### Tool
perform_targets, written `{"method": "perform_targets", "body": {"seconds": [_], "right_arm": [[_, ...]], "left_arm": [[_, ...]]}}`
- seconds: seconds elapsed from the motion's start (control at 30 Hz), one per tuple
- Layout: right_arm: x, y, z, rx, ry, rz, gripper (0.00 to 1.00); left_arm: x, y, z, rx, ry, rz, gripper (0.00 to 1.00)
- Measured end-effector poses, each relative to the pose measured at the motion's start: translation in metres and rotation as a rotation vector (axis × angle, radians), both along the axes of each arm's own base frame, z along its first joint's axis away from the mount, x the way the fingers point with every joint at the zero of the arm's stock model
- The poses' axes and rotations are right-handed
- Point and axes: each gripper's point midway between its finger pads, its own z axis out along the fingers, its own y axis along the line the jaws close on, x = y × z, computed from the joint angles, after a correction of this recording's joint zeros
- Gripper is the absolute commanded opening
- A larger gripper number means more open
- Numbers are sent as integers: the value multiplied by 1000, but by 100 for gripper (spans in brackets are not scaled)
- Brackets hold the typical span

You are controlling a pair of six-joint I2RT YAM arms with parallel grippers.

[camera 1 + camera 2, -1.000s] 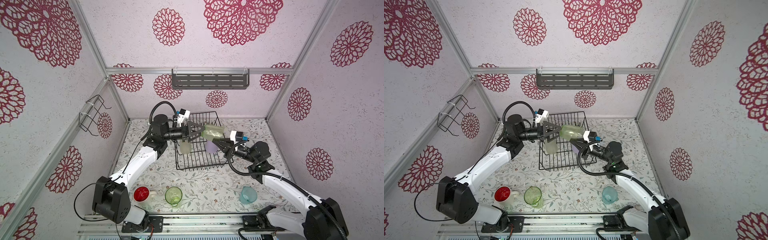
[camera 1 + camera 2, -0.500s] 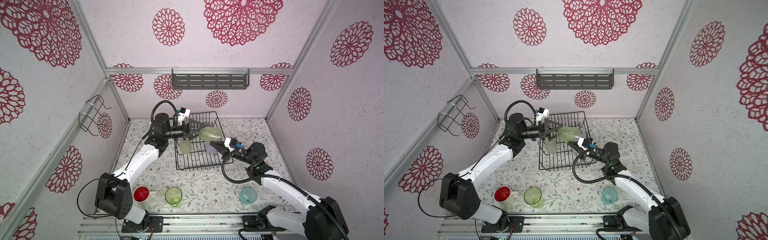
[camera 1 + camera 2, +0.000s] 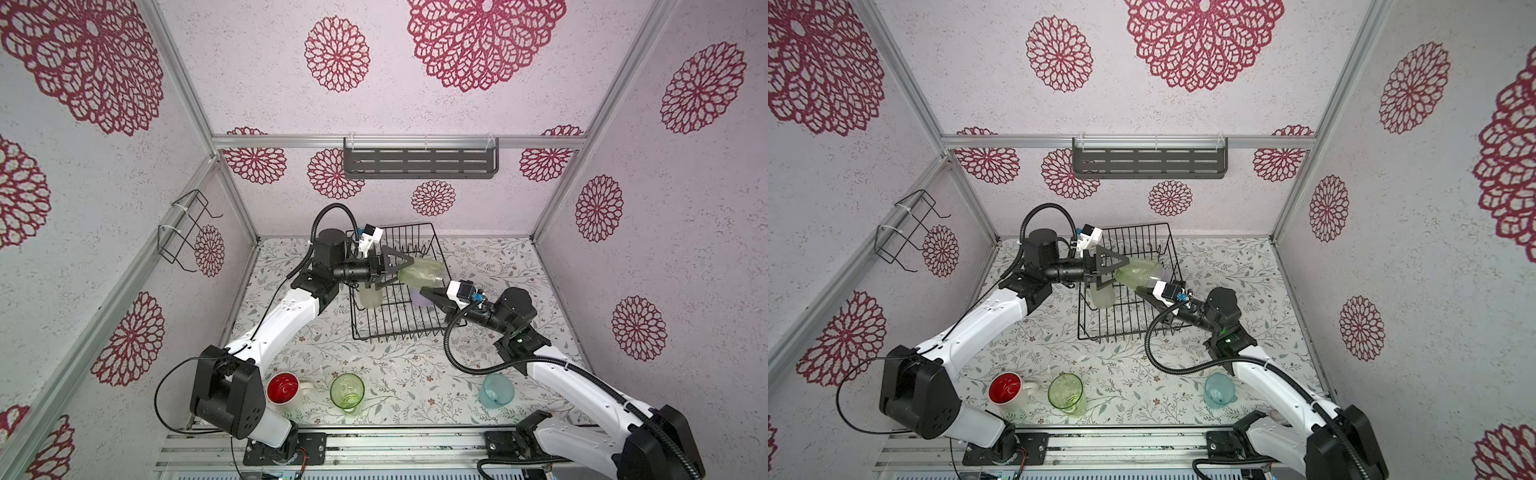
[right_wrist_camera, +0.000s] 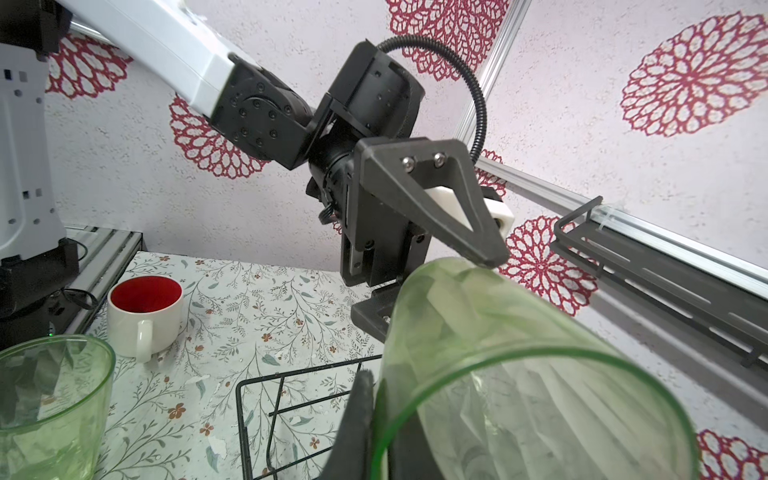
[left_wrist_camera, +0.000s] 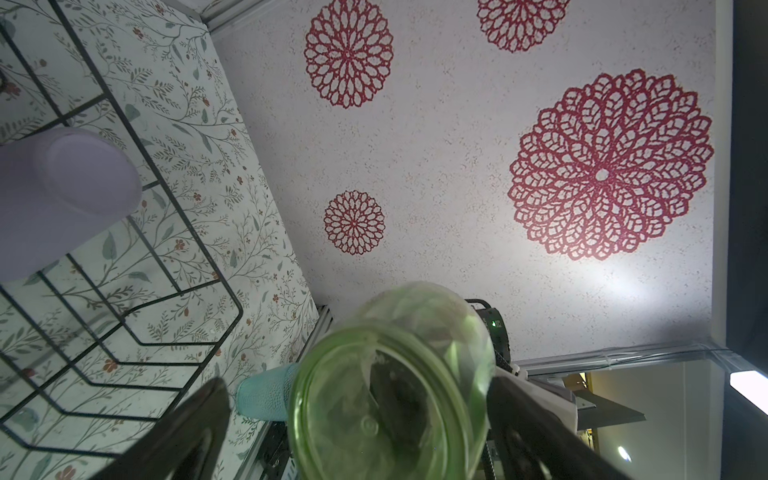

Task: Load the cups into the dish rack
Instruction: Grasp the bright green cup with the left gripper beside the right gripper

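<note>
The right gripper (image 3: 428, 292) pinches the pale green cup (image 3: 422, 272) by its rim, one finger inside, which is clear only in the right wrist view. The left gripper (image 3: 398, 272) stands wide open around the cup's base. The cup lies sideways above the rack (image 3: 395, 316)'s right side, over the lilac cup (image 3: 417, 298); the rack's middle is open.
</note>
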Motion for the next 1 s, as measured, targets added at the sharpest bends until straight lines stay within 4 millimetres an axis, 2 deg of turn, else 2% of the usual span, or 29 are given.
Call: {"method": "perform_targets", "body": {"seconds": [0.2,0.43,0.5,0.7,0.87,1.0], "right_arm": [[-1,3,3,10,-15,9,0],[-4,19,6,55,-52,56,0],[-2,23,6,70,-54,65,0],[6,28,3,94,-58,58,0],[10,27,5,113,-54,36,0],[15,29,11,112,-36,33,0]], "left_arm": [[1,-4,5,-37,20,-20,99],[9,-10,11,-178,98,-34,97],[12,-12,14,-213,112,-38,93],[11,-10,29,-272,96,-46,91],[10,-10,29,-284,99,-46,90],[12,-8,29,-285,98,-41,84]]}}
